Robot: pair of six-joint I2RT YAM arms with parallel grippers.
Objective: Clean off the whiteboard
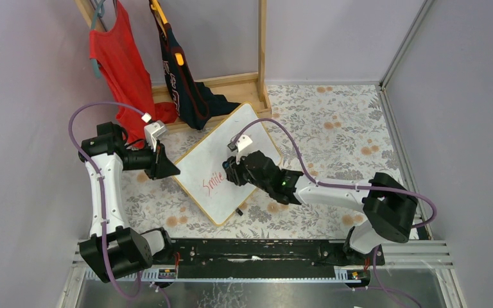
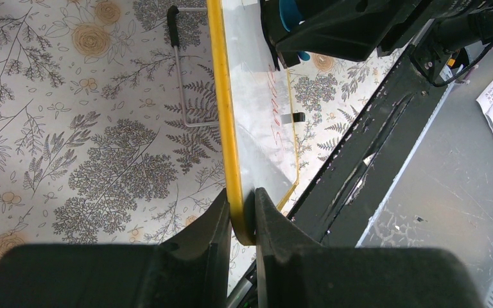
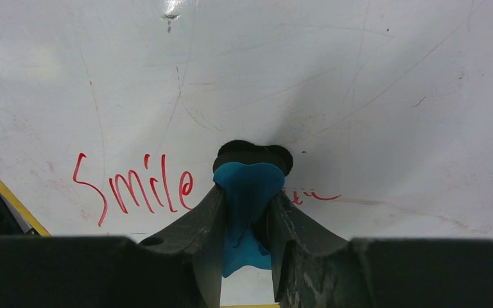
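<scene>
The whiteboard lies tilted on the floral tablecloth, with red writing "Smile" near its front corner. My left gripper is shut on the board's yellowish frame edge at its left side. My right gripper is shut on a blue eraser with a black pad pressed on the board, just right of "Smile". Faint red smears show right of the eraser.
A wooden clothes rack with a red garment and a dark garment stands behind the board. A black rail runs along the table's near edge. A wire stand leg lies beside the board.
</scene>
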